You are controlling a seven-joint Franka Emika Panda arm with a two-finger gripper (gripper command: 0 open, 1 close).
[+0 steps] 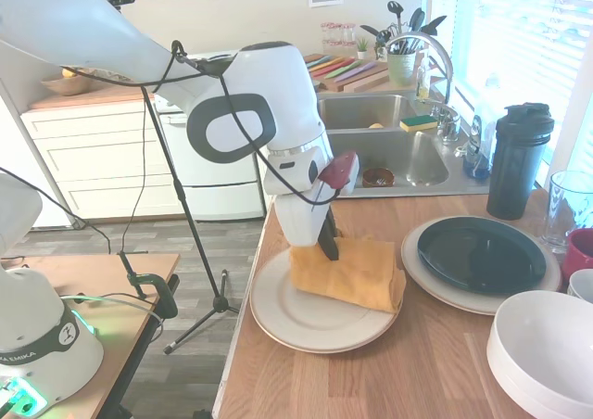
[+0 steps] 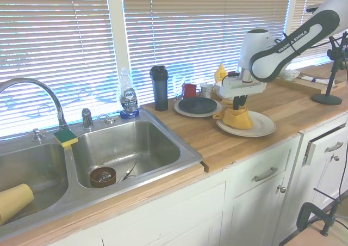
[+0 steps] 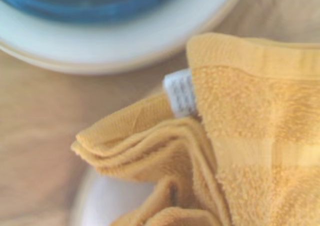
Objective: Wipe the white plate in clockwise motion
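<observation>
The claw [image 1: 326, 245] points down and its dark fingers are closed on the top of a folded orange towel [image 1: 352, 273], pinching a ridge of the cloth. The towel hangs from this pinch and its lower folds rest on the white plate [image 1: 295, 319], on the side of the plate nearest to the neighbouring dishes; one corner of the towel goes a little over the rim there. In the wrist view the towel's white label [image 3: 180, 93] and several soft layers of cloth can be seen.

The white plate lies flat on the wooden counter [image 1: 417, 373], near its front edge. Just beside it stands a cream plate with a dark plate on top [image 1: 479, 257], and white bowls [image 1: 547, 349] are near too. A black bottle [image 1: 517, 159] stands further back, toward the sink [image 1: 375, 150].

I judge the towel to be soft and light, so it will bend and drag behind the claw; a hold on the bunched middle seems best. The plate looks stiff, smooth and breakable, and it may slide on the counter if the push is too strong.
</observation>
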